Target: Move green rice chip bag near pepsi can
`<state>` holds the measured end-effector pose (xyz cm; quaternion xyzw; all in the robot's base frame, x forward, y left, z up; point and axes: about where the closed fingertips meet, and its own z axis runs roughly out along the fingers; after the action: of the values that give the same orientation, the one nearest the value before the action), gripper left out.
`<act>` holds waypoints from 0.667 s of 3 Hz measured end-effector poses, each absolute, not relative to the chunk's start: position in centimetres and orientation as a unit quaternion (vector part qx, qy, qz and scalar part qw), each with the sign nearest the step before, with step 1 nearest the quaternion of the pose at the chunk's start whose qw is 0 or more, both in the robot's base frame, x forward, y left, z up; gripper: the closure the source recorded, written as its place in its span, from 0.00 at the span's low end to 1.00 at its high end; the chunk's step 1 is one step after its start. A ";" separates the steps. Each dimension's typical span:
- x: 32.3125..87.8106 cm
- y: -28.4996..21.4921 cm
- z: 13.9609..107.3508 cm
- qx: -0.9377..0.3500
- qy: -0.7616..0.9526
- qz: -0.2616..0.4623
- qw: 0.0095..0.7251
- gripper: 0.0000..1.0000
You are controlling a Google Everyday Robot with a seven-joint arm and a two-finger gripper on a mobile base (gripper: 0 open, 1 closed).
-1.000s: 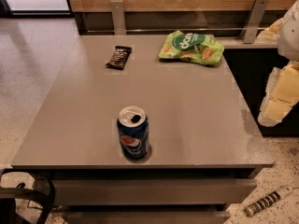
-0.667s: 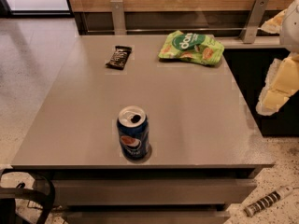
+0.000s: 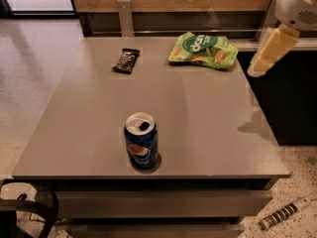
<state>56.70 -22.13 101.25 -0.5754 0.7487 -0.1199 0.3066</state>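
Note:
The green rice chip bag [image 3: 203, 49] lies flat at the far right of the grey table [image 3: 208, 128], its dark-green oval facing up. The pepsi can [image 3: 141, 148] stands upright near the table's front edge, left of centre, with its silver top opened. My gripper [image 3: 258, 66] hangs in the air at the upper right, beyond the table's right edge. It is to the right of the bag and a little above it, and it touches nothing.
A small dark-brown candy bar wrapper [image 3: 126, 60] lies at the far left of the table. A wooden wall with a metal rail [image 3: 124, 16] runs behind the table. A dark cabinet [image 3: 292, 103] stands to the right. A striped object [image 3: 280, 215] lies on the floor at the lower right.
My gripper has risen and moved left, closer to the chip bag. The bag, the can and the wrapper have not moved.

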 end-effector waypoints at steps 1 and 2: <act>64.2 -20.2 100.2 -0.573 0.737 -0.093 0.346 0.00; 68.2 -19.3 97.9 -0.566 0.742 -0.059 0.354 0.00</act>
<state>68.19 -19.29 97.92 -0.5660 0.7420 -0.0587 0.3545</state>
